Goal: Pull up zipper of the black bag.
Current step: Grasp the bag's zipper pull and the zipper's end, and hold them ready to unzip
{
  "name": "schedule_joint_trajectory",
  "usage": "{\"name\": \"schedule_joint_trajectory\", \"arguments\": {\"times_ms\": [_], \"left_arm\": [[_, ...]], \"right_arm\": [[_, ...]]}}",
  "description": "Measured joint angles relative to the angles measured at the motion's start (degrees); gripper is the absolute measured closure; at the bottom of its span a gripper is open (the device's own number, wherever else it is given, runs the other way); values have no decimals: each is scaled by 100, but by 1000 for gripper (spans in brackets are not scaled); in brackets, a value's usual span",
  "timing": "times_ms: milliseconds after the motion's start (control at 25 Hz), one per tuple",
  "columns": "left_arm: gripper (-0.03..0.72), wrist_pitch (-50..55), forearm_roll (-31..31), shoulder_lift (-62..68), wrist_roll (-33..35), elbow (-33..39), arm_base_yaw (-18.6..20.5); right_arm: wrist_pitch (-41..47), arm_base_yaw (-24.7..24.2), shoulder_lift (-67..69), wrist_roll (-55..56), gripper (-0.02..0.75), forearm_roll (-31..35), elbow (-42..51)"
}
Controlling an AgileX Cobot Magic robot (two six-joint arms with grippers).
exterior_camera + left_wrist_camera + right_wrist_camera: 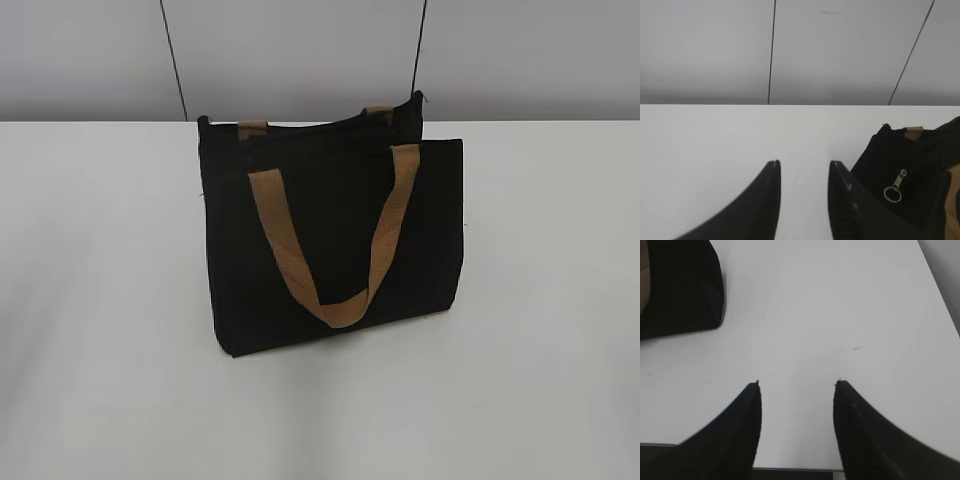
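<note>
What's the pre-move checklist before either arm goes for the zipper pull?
1. Black bag upright on the table: ok.
2. Zipper pull located: ok, silver tab with ring, seen in the left wrist view only.
3. Left tool open and empty: ok.
4. Right tool open and empty: ok, over bare table beside the bag.
5. Front handle away from the top edge: ok, it hangs down the front face.
6. Zipper open or closed: cannot tell.

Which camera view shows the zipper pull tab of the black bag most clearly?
The left wrist view: the silver pull tab with its ring hangs against the black bag. The exterior view shows the bag without a discernible tab; the right wrist view shows only a corner.
</note>
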Motion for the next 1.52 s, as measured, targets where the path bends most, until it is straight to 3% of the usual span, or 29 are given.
{"name": "schedule_joint_trajectory", "arguments": {"times_ms": [440, 760, 1040, 1400, 1520], "left_arm": [[437, -3430, -119, 2336, 52, 1168, -1007], [414, -4953, 17, 4081, 40, 1222, -1715], [413, -5717, 489, 5355, -180, 1222, -2018], [411, -6769, 1555, 6577, -524, 1217, -2032], [375, -7124, 1680, 6837, -524, 1217, -2032]], "right_arm": [[0, 0, 0, 0, 369, 0, 0], [0, 0, 0, 0, 369, 5, 0], [0, 0, 0, 0, 369, 5, 0], [0, 0, 0, 0, 369, 5, 0], [0, 0, 0, 0, 369, 5, 0]]}}
